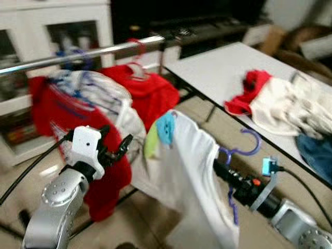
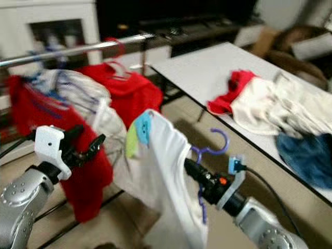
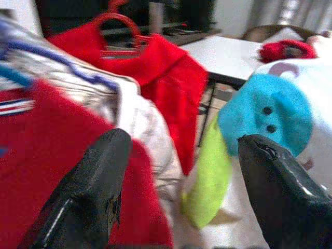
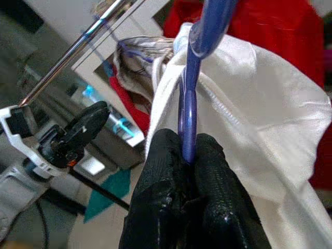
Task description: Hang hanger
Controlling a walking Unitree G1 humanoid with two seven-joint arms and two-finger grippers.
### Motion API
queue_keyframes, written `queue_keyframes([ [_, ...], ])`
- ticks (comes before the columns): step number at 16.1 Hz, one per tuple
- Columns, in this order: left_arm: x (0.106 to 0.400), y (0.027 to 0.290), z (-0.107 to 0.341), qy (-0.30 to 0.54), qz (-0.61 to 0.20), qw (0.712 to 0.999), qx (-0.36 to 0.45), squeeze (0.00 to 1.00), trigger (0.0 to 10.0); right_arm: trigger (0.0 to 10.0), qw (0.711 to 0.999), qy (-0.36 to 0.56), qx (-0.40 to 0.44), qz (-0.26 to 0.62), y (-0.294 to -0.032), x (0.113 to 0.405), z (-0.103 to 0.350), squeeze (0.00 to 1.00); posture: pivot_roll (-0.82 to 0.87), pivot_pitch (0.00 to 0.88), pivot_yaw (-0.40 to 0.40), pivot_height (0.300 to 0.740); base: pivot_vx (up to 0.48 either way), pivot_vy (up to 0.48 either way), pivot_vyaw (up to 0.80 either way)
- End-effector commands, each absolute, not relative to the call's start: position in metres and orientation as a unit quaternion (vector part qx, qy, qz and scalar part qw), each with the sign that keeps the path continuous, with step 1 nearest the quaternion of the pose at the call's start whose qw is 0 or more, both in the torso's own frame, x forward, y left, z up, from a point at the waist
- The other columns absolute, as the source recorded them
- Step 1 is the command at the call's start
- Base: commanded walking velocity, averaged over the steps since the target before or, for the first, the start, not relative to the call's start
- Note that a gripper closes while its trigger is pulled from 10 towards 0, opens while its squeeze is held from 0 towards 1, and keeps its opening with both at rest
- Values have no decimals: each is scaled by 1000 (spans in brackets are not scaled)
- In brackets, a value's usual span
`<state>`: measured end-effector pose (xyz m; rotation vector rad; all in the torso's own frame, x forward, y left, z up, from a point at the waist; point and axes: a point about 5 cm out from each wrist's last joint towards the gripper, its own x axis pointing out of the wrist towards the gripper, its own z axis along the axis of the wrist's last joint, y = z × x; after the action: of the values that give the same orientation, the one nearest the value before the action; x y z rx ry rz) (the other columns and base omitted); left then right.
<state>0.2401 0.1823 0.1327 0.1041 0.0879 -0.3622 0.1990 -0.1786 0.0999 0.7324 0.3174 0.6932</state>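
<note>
A white tabletop (image 1: 218, 70) fills the upper right of the frame, its dark near edge running diagonally down to the right, with one heap of red, white and blue laundry (image 1: 282, 111) on it. One metal rail (image 1: 78, 56) crosses the upper left, carrying at least three garments: two red ones (image 1: 148, 88) and a pale striped one (image 1: 96, 96) between them. At centre, one white shirt (image 1: 194, 171) with a blue-and-green patch hangs on one purple hanger (image 1: 248, 148), well below the rail. The right gripper (image 1: 220, 168) at lower right is clamped tight on the hanger's stem. The left gripper (image 1: 115, 145), lower left, is spread wide and empty, just beside the hanging red cloth. Bare floor (image 1: 155, 223) shows between rail and tabletop.
</note>
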Motion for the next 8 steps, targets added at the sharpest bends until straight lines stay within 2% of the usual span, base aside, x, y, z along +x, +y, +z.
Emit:
queue_keyframes([
  [1, 239, 173, 129, 47, -197, 978, 53, 0, 10000, 10000, 874, 146, 334, 323, -187, 199, 99, 0, -98, 0, -84, 740, 0, -368, 794],
  [8, 234, 172, 124, 58, -199, 976, 66, 0, 10000, 10000, 878, 153, 305, 337, -191, 203, 90, 0, -94, 0, -95, 740, 0, -374, 796],
])
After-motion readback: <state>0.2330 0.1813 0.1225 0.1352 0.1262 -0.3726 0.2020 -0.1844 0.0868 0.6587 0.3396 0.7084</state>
